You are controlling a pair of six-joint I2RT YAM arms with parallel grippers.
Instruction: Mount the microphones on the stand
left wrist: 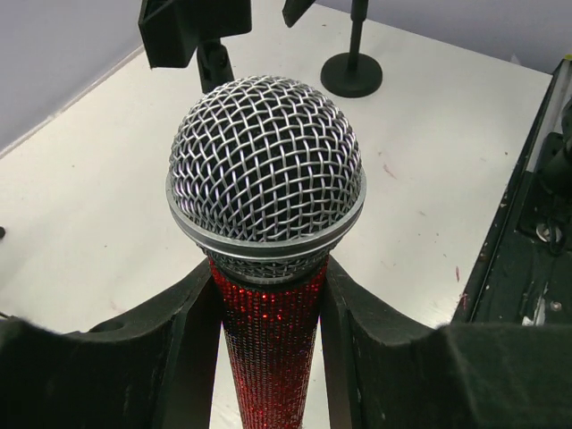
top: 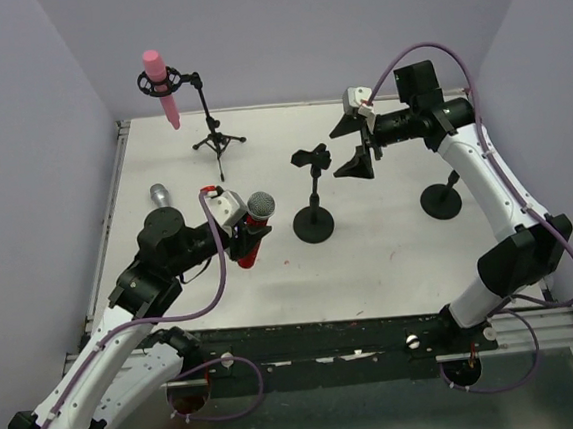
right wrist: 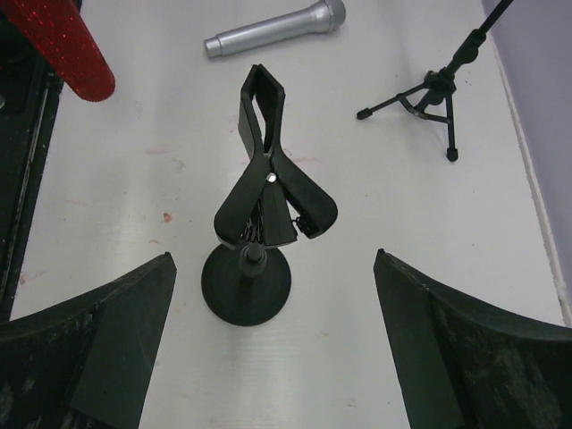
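Observation:
My left gripper [top: 249,240] [left wrist: 268,299] is shut on the red microphone [top: 254,225] [left wrist: 268,340] just below its silver mesh head [left wrist: 266,161], and holds it upright over the table's left middle. The pink microphone [top: 161,85] sits in the mount of the tripod stand [top: 217,138] at the back left. The silver-grey microphone [top: 160,195] [right wrist: 273,29] lies flat on the table behind my left arm. A black clip stand [top: 312,187] [right wrist: 266,179] with a round base [right wrist: 246,288] stands mid-table. My right gripper [top: 357,150] [right wrist: 274,257] hangs open just right of its clip, holding nothing.
A second round-based stand [top: 442,201] stands at the right, under my right arm. The tripod's legs [right wrist: 429,89] spread at the back left. Purple-grey walls close the table on three sides; a black rail [top: 327,336] runs along the near edge.

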